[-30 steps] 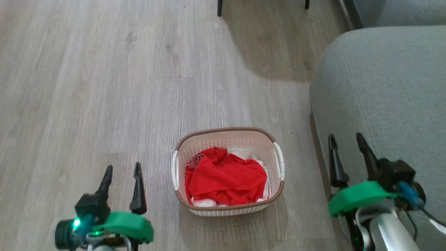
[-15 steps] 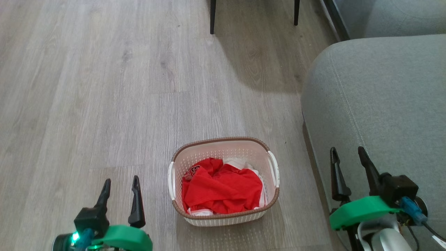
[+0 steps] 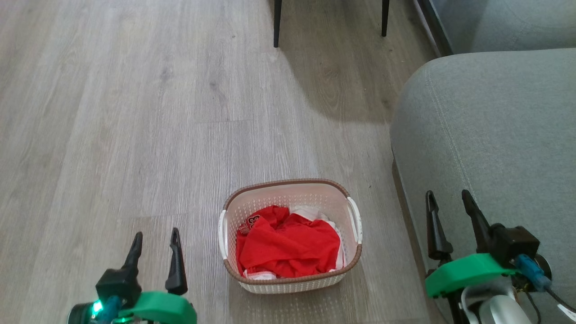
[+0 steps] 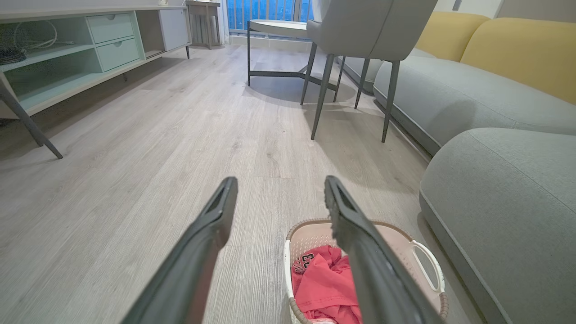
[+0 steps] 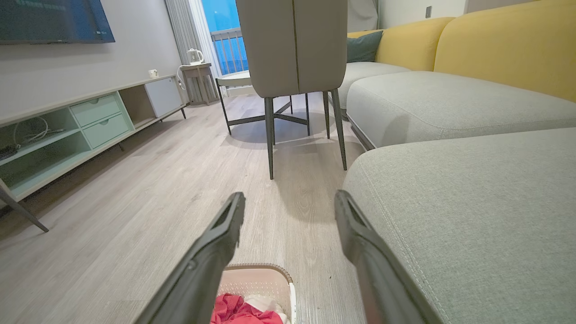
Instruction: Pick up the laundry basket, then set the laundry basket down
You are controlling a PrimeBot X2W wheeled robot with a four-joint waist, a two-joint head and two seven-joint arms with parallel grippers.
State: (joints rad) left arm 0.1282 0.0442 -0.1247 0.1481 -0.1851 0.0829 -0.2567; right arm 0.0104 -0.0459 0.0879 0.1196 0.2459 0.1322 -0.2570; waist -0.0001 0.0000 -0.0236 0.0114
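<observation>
The laundry basket [image 3: 288,191] stands on the wooden floor, cream-white and perforated with a brown rim and white side handles, holding red and white clothes [image 3: 288,245]. My left gripper [image 3: 155,235] hangs open to the basket's left, apart from it. My right gripper [image 3: 449,196] is open to its right, over the sofa's edge. The left wrist view has the laundry basket [image 4: 423,258] low down behind the right finger of my left gripper [image 4: 279,184]. In the right wrist view the laundry basket [image 5: 258,279] sits at the bottom between the fingers of my right gripper [image 5: 288,198].
A grey sofa [image 3: 495,135] flanks the basket on the right. A chair's dark legs [image 3: 277,22] stand on the floor farther ahead. A low cabinet with drawers [image 4: 90,49] runs along the left wall. Open floor [image 3: 135,112] lies ahead and to the left.
The head camera tilted up over the second, so the basket slid lower in view and more of the chair legs shows. Both grippers stay open and the basket stands in place.
</observation>
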